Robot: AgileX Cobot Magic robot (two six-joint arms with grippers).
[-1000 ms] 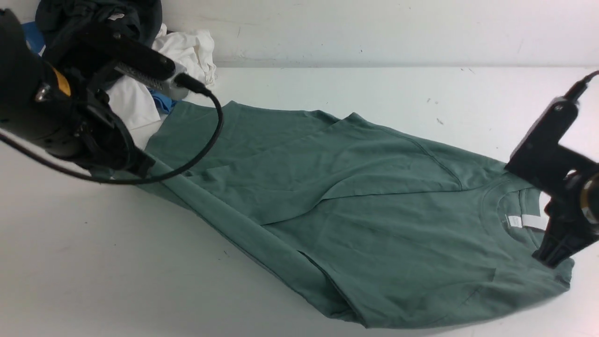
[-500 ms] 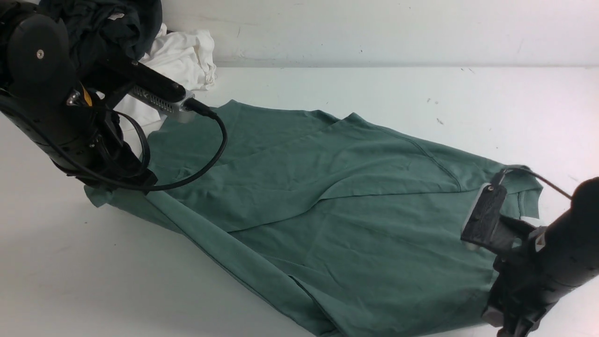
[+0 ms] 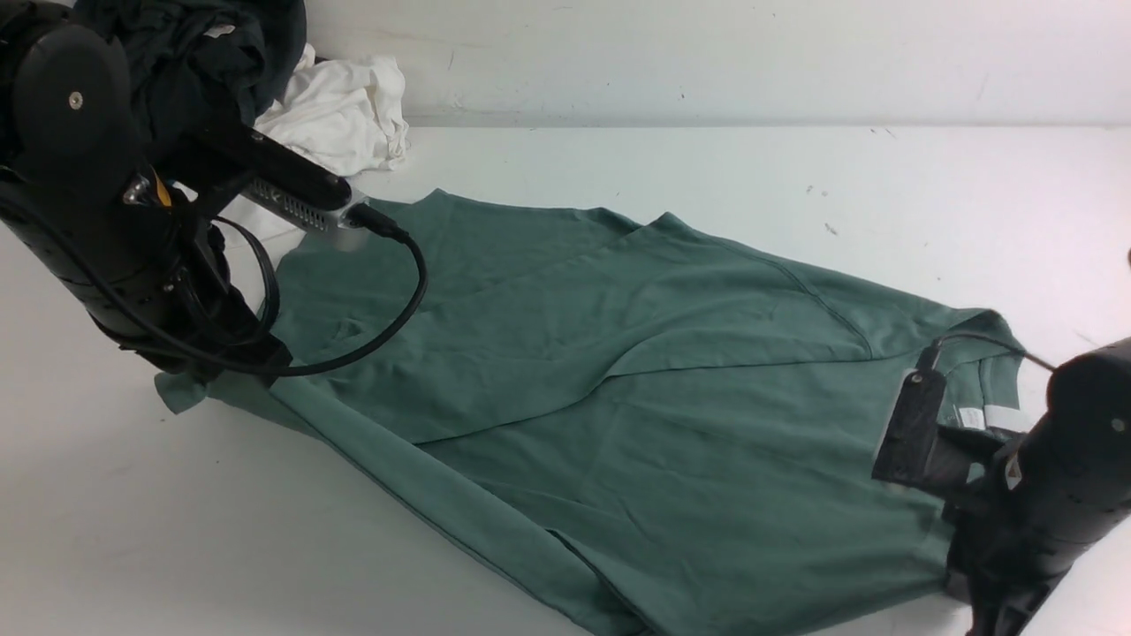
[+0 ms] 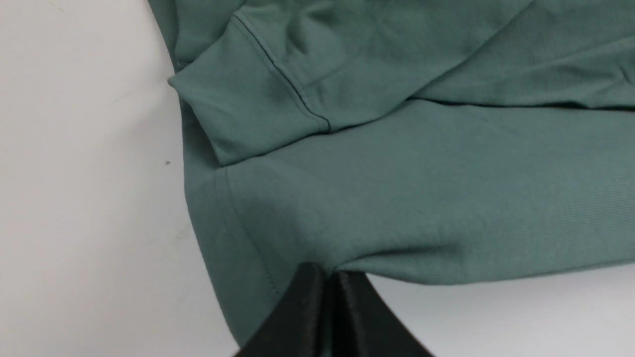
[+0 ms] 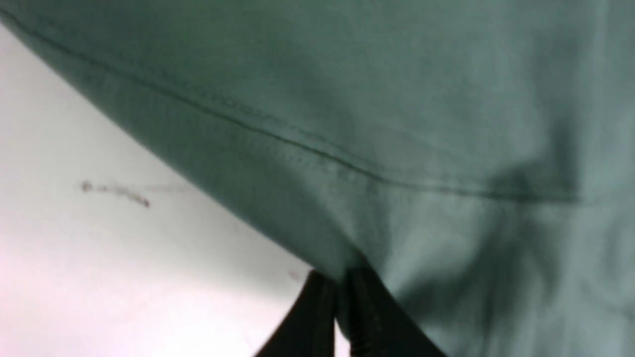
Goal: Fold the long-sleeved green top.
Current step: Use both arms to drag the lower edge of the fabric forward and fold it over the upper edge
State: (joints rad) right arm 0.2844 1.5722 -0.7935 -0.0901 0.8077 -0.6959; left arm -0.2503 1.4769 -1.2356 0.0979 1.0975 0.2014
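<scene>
**DESK:** Where is the garment, and which way does it run?

**ARM:** The large sage-green cotton long-sleeved top [image 3: 671, 380] is spread on the white table [image 3: 707, 168]. Its long axis runs diagonally, hem at far left, collar at near right. It stretches between my two claws, so each has its own end. My left gripper [image 4: 330, 277] is at the hem corner and my right gripper [image 5: 342, 282] is on the near edge by the collar.

**DESK:** And the grip?

**ARM:** Both are clenched on cloth. My left jaws meet on a pinch of the hem, with one ribbed cuff [image 4: 248, 114] lying just beyond. My right jaws press together on a bunch of the seamed edge.

**DESK:** What does the next move turn on?

**ARM:** As I judge it, the body of the top lies away from both claws, toward the table's far side. The held near edge would have to travel that way, both ends together and parallel to the long axis.

**DESK:** The count?

**ARM:** One green top, one white neck label [image 3: 970, 417], one cuff in view, two claws. Two other pieces are heaped at far left: a blackish crumpled garment [image 3: 203, 44] and a white crumpled garment [image 3: 340, 110].
</scene>
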